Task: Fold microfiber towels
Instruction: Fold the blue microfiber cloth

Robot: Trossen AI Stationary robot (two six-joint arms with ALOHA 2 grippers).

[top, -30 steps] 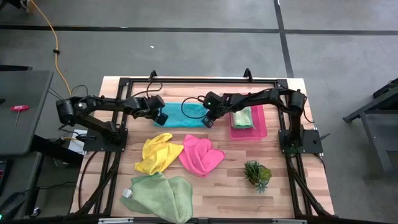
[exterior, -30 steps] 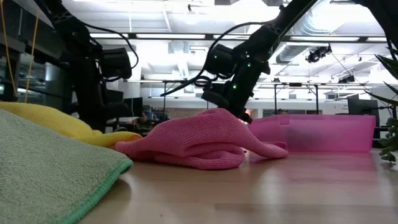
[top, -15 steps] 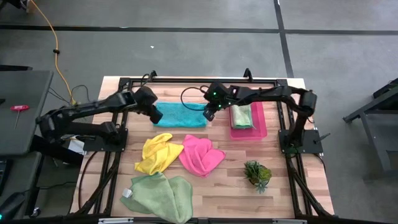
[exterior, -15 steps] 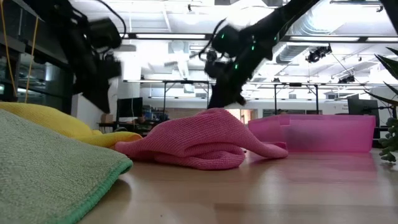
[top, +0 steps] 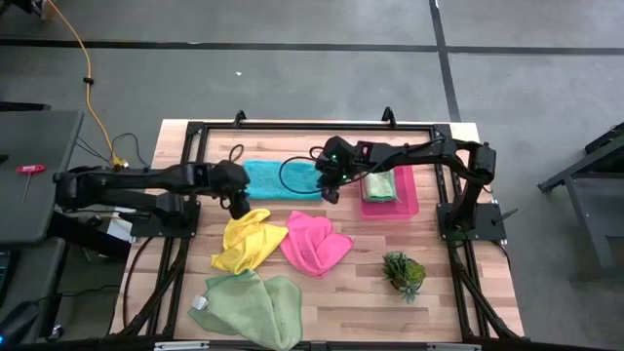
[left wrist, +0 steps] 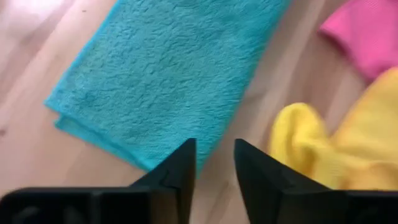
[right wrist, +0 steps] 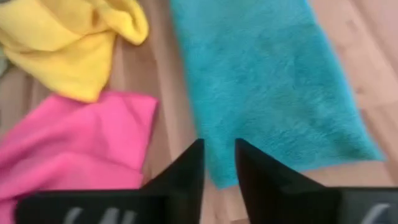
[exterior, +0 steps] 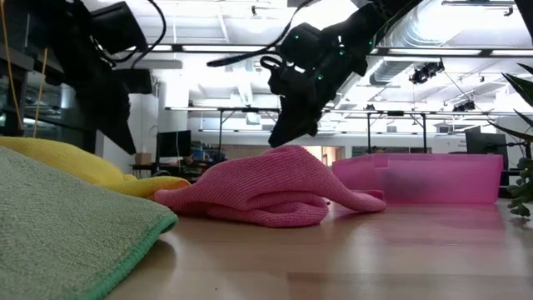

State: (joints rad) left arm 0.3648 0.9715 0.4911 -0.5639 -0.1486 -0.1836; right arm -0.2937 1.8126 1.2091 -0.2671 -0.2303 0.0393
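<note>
High view: nearest the front edge lies a crumpled pale green towel (top: 249,304), then the yellow towel (top: 246,240) and hot pink towel (top: 314,243) side by side. Beyond them the teal towel (top: 280,178) lies folded flat, flanked by the left gripper (top: 237,202) and right gripper (top: 330,187), both slightly parted and empty. Another green towel (top: 380,182) sits in the pink tray (top: 409,207).

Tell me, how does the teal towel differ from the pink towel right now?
The teal towel lies flat as a neat folded rectangle at the table's far side; the pink towel sits crumpled and humped near the middle. The teal one lies between the two grippers; the pink one lies apart from them, beside the yellow towel. Both are fuzzy cloths on the table.
</note>
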